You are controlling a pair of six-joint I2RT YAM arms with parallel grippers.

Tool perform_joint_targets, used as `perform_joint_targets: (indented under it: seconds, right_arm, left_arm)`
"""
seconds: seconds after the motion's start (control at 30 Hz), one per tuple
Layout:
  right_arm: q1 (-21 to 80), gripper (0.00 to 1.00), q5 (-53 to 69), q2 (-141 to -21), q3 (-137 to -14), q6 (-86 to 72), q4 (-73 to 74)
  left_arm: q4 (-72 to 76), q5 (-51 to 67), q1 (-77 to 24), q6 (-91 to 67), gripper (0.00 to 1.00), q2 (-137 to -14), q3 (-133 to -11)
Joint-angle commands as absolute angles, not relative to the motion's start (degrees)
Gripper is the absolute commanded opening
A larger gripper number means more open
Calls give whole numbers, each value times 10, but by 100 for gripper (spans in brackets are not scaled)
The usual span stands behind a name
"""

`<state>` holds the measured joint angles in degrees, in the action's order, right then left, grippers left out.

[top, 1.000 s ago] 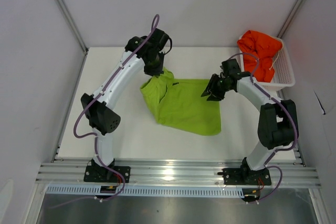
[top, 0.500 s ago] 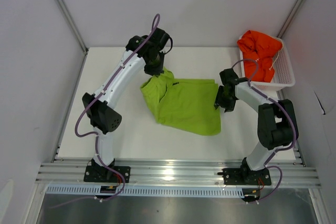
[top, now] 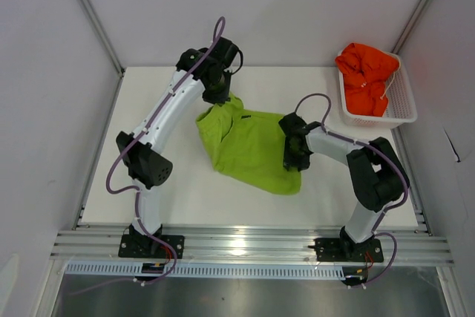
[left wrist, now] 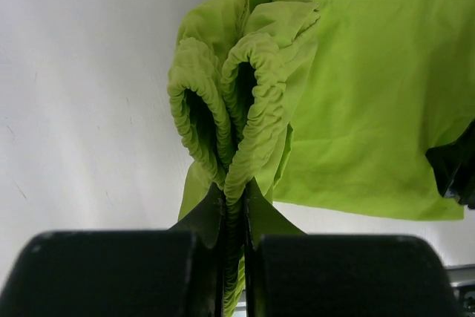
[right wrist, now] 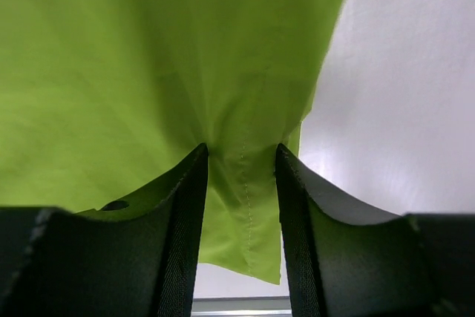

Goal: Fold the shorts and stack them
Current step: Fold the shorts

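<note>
1. The white worktop (top: 208, 202) carries everything. Both arms reach over its middle.
2. The lime green shorts (top: 249, 146) lie spread near the centre of the worktop. Their long axis runs from the bunched waistband at the far left to the hem at the near right, so the cloth sits between the two arms.
3. The white mesh basket (top: 407, 102) stands at the far right corner, well apart from the green pair.
4. The orange-red shorts (top: 365, 76) sit crumpled inside that basket, untouched (a white drawstring shows against them).
5. The left end effector (left wrist: 234, 206) is clamped on the gathered elastic waistband. Its fingers are nearly together, and ruffled loops of cloth rise beyond them.
6. The right end effector (right wrist: 241, 176) has the right-hand edge of the green shorts between its part-open fingers. Creases radiate from there, and bare worktop shows just beside that edge.
7. Judged from this, the first fold is under way. Only the left arm holds the end nearer to it, so the likely next move is for the right arm to close on its edge and carry it along the long axis toward the waistband. The loose lower layer could drag or bunch rather than fold flat.
</note>
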<state>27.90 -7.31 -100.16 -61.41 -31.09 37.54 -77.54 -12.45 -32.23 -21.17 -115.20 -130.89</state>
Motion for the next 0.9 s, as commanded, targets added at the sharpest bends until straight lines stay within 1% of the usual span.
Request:
perform_joint_targets:
  seconds: [0.0, 0.1, 0.27, 0.5, 0.77, 0.87]
  right_arm:
    - [349, 44, -62, -1015, -587, -359, 351]
    - [408, 44, -52, -1021, -588, -394, 339]
    - [459, 44, -34, -1031, -604, -439, 309]
    - [464, 44, -30, -1020, -594, -468, 273]
    - [464, 44, -49, -1010, -584, -489, 258]
    - [465, 43, -57, -998, -570, -497, 255]
  left_arm:
    - [-791, -148, -308, -198, 0, -1148, -1343]
    - [-795, -162, -304, -199, 0, -1146, -1339]
    - [-786, -172, -308, -218, 0, -1136, -1303]
    - [-774, -195, -353, -253, 0, -1141, -1279]
    - [-733, -202, -431, -346, 0, -1136, -1217]
    - [-720, -203, -444, -376, 0, -1147, -1204]
